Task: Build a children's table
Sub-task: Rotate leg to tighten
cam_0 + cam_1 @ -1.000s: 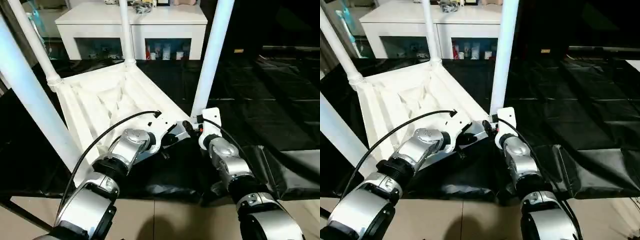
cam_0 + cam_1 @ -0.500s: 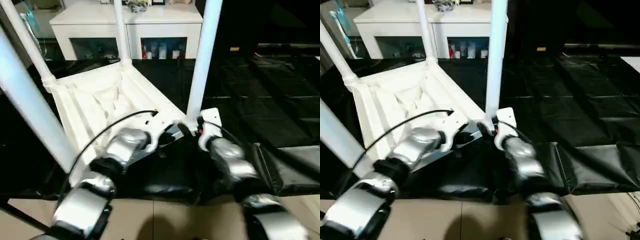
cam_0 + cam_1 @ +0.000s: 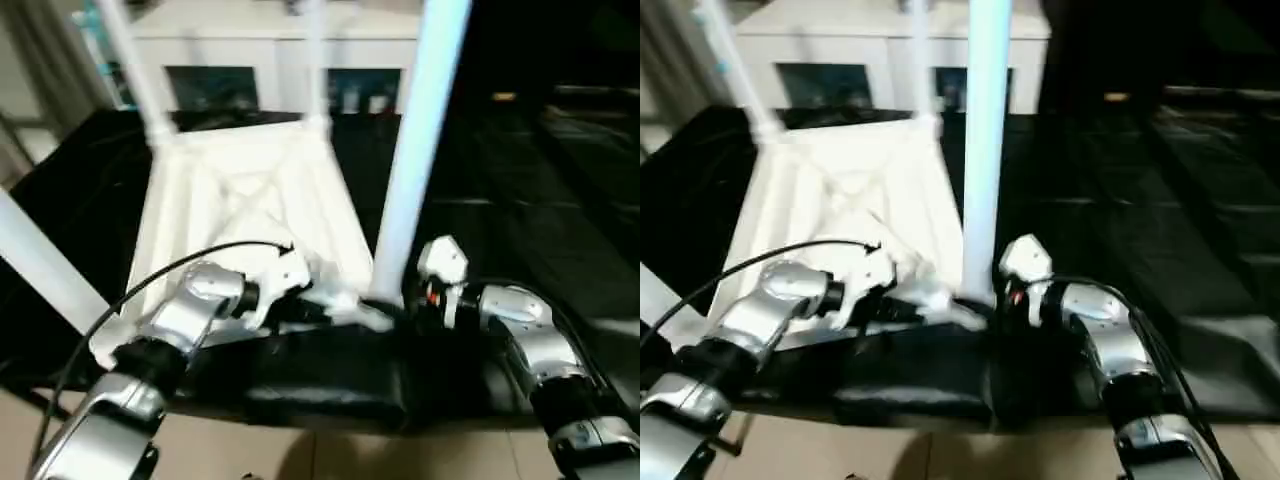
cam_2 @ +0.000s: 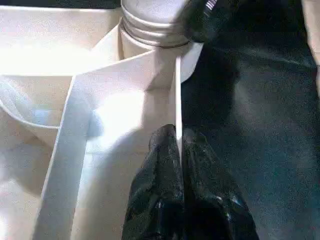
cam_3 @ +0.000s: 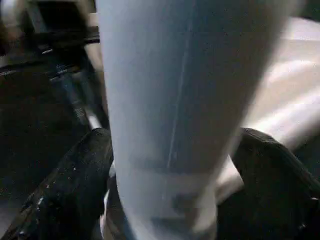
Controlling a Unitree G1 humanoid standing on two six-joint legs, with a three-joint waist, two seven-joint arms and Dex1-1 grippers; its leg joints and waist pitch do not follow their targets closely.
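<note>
Since a second ago both silver forearms are seen swung outward, the right wrist turned so that its gripper faces the near leg from the side, and the whole view is shifted by the camera. Nearest, the left gripper (image 4: 178, 150) is clamped shut on the thin side wall of the table top (image 3: 240, 190), just beside the corner socket. The right gripper (image 5: 165, 200) is spread wide around the base of the near leg (image 3: 415, 150), a finger (image 5: 65, 185) on each side; whether the pads press the tube cannot be told. The top lies upside down on the black-covered worktop (image 3: 520, 230), ribs upward, with legs standing in its corners. Behind it stands a white cabinet (image 3: 250, 40). The step in hand appears to be seating this leg; next, a firm grip and a downward push into the socket are probably needed.
</note>
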